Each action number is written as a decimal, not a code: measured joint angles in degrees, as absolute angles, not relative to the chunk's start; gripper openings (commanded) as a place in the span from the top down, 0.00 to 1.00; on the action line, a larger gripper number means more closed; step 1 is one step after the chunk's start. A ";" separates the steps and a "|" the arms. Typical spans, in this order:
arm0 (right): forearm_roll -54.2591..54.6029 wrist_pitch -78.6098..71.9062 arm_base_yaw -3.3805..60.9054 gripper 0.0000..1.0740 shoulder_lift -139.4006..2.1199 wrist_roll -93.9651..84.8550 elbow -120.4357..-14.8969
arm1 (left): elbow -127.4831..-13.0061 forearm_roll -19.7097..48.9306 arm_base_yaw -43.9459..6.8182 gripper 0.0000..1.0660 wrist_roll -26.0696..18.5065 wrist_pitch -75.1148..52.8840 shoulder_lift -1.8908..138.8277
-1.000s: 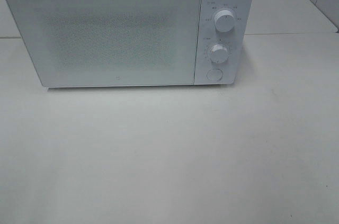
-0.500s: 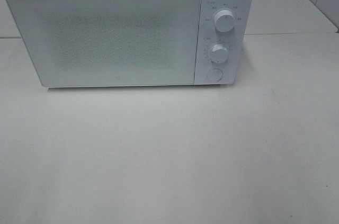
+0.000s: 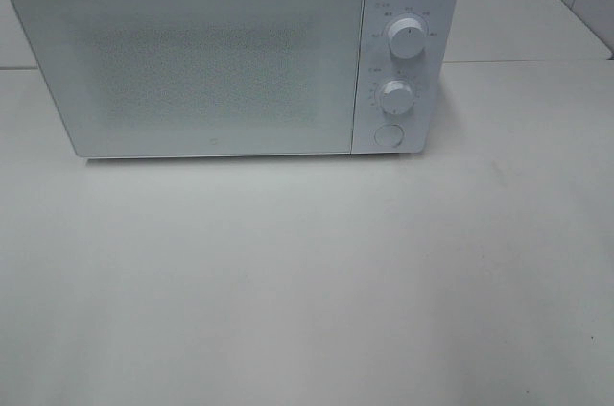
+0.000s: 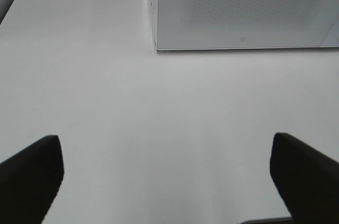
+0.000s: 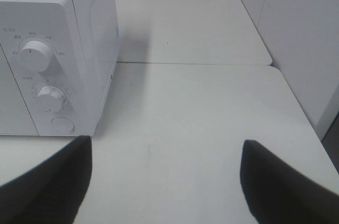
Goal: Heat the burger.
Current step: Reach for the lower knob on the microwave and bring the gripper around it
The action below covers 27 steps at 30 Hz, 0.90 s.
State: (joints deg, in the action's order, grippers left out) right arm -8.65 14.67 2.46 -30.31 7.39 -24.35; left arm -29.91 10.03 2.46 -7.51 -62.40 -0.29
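The burger is out of view in every frame. A white microwave (image 3: 221, 51) stands at the back of the table with its door (image 3: 192, 60) shut; its front also shows in the left wrist view as the microwave (image 4: 249, 9), and its right side as the microwave (image 5: 58, 49). My left gripper (image 4: 164, 181) is open over bare table in front of the door, nothing between its dark fingers (image 4: 29, 179). My right gripper (image 5: 164, 181) is open too, to the right of the microwave's control panel, holding nothing. Neither gripper shows in the exterior high view.
The control panel carries two round knobs, an upper knob (image 3: 407, 38) and a lower knob (image 3: 394, 96), above a round button (image 3: 388, 134). White table (image 3: 307, 281) spreads in front. A white wall (image 5: 296, 33) rises at the table's right edge.
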 measured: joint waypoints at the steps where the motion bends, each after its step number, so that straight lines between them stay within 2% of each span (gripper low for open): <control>1: -8.65 13.01 2.46 0.32 -31.51 7.39 -24.06 | -29.91 10.03 2.46 0.08 -7.51 -62.40 -0.29; 22: -8.65 -10.43 2.46 0.32 -53.06 7.39 -23.43 | -29.91 10.03 2.46 0.08 -7.51 -62.40 -0.29; 27: -8.65 -20.17 2.46 0.32 -58.61 7.39 -22.00 | -29.91 10.03 2.46 0.08 -7.51 -62.40 -0.29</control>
